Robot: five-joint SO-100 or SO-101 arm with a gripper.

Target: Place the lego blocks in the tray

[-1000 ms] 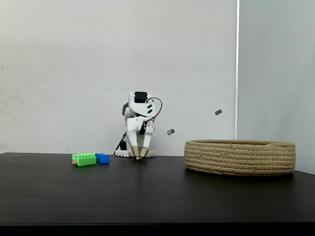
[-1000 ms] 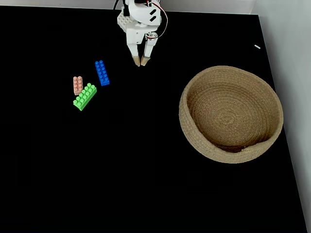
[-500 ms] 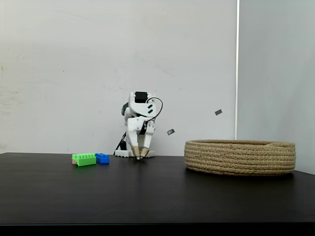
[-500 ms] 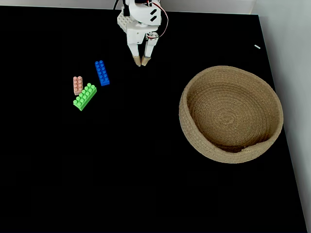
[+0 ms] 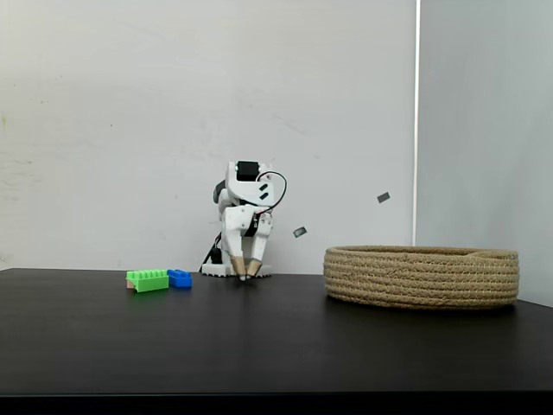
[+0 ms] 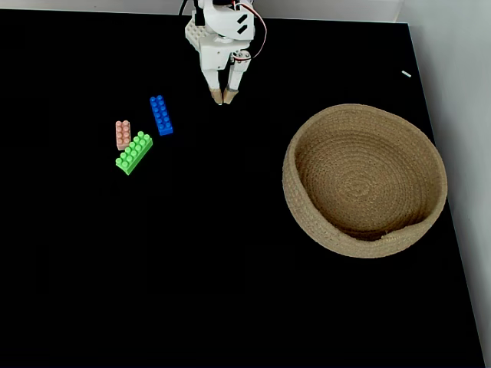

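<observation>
Nothing's been picked up yet, and all three bricks are on the black table [image 6: 230, 291], so the whole job is ahead. Working from the near side back: the tray [image 6: 364, 181], a wide coiled-rope basket, sits empty on the right in the top-down fixed view. Over on the left is the green brick [image 6: 133, 152], with the pink brick [image 6: 123, 134] just beside its far end; I can't tell if those two actually touch. A bit farther back and to the right is the blue brick [image 6: 161, 115], apart from both. Farthest back is the gripper [image 6: 223, 96], folded down close to the arm's base, tips pointing at the table. Its fingers are fully shut with the tips touching, and there's nothing between them.

What I'd worry about: green and pink are so close that going for one could easily nudge or drag the other, and the pink one is tiny, so it could pop out of a slightly off-centre pinch. The tray wall is also fairly tall next to the bricks in the side fixed view [image 5: 422, 277], so a low carry might clip the rim.

The tabletop is plain matte black. Behind it is a white wall [image 5: 173, 112], with another pale panel on the right.
</observation>
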